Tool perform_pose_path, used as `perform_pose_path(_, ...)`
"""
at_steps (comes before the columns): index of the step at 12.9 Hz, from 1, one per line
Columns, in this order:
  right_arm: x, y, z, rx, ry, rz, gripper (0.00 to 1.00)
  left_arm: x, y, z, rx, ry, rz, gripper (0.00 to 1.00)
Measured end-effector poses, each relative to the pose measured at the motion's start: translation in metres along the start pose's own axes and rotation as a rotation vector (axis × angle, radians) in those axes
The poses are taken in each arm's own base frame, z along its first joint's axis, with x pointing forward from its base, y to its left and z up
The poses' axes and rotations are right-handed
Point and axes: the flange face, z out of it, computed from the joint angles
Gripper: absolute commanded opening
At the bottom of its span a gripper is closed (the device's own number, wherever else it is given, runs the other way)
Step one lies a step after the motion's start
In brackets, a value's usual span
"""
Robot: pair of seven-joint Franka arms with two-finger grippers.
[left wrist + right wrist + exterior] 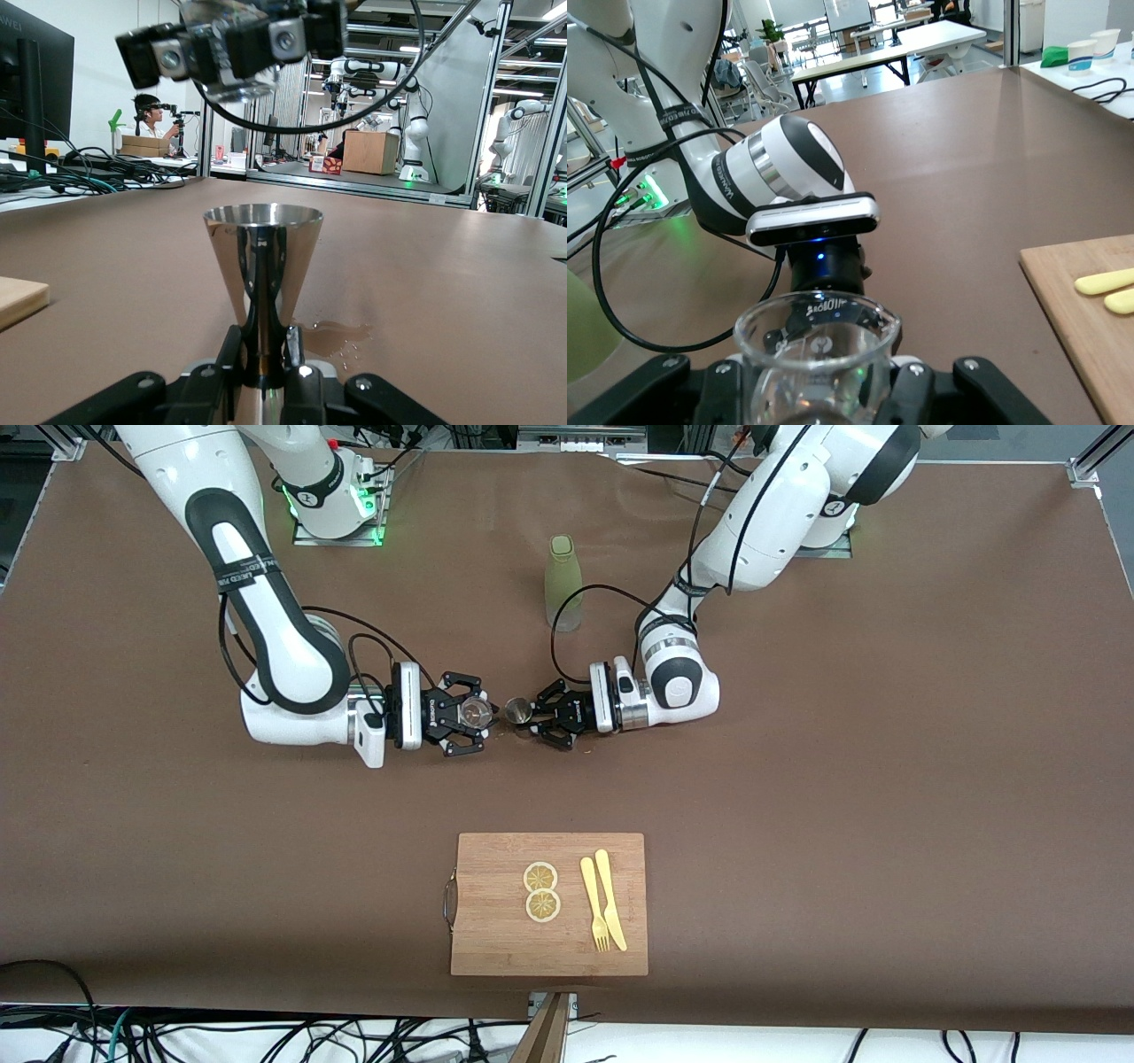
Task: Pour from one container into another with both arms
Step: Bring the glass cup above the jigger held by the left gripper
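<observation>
My left gripper (535, 715) is shut on the waist of a shiny metal jigger cup (518, 710), which stands upright with its mouth up near the table's middle. In the left wrist view the jigger (263, 257) rises between the black fingers (306, 372) of the left gripper (264, 359). My right gripper (471, 713) is shut on a clear glass beaker (478, 710), held beside the jigger and higher than it. That beaker (815, 350) fills the right wrist view between the right gripper's (815, 394) fingers. Whether either vessel holds liquid is unclear.
A small wet patch (344, 336) lies on the brown table beside the jigger. A tall green bottle (563, 583) stands farther from the front camera. Nearer it lies a wooden cutting board (496, 921) with two lemon slices (541, 890) and a yellow fork and knife (604, 903).
</observation>
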Motion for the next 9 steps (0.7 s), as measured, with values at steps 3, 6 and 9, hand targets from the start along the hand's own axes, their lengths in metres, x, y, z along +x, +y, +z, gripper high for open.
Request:
perform_pose_path(3,-0.002,-0.004,0.004,-0.014,-0.040,-0.010,0.19,0.000,-0.002,0.005,0.001,-0.003,0.008,0.00)
perform_pose_path(6,0.010,-0.010,0.009,-0.025,-0.093,-0.040,0.19,0.000,0.000,0.011,-0.004,-0.003,0.013,0.00)
perform_pose_path(9,0.026,-0.016,0.010,-0.031,-0.135,-0.060,0.19,-0.002,0.000,0.013,-0.004,-0.005,0.014,0.00)
